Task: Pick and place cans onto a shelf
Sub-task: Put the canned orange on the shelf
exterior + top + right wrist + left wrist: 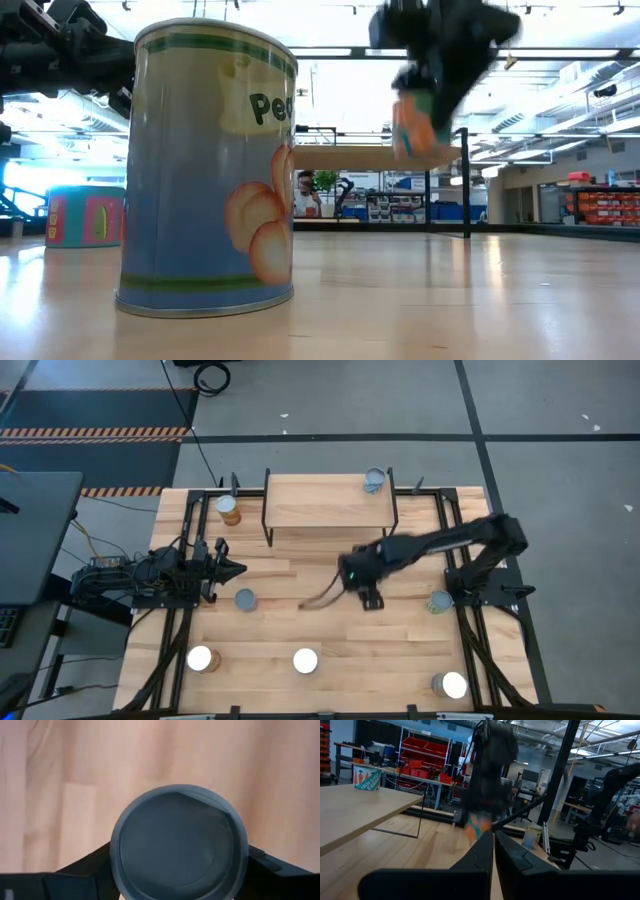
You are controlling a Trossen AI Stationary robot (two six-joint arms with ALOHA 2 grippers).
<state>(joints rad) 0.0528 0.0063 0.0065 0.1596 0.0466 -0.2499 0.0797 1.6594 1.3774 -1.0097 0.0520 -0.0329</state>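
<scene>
My right gripper (352, 574) is over the table's middle, in front of the shelf (330, 505), shut on a can with an orange and teal label (418, 125). Its round grey top fills the right wrist view (180, 842). One can (375, 481) stands on the shelf's far right corner. Other cans stand on the table: one left of the shelf (229, 508), one near my left gripper (245, 599), several along the near edge (305, 660). My left gripper (236, 570) waits at the left, shut and empty. My right gripper pinches the can by two opposite sides of its wall just below the top rim (116, 856), one finger (85, 870) on each side. The fingers come from above, pointing down. The can hangs upright, lifted clear of the table.
A tall peach-labelled can (210, 170) stands close to the low camera, a pink and teal one (85, 215) behind it at the left. Another can (438, 601) stands by the right arm's base. The shelf's top (310, 510) shows bare wood left of its can.
</scene>
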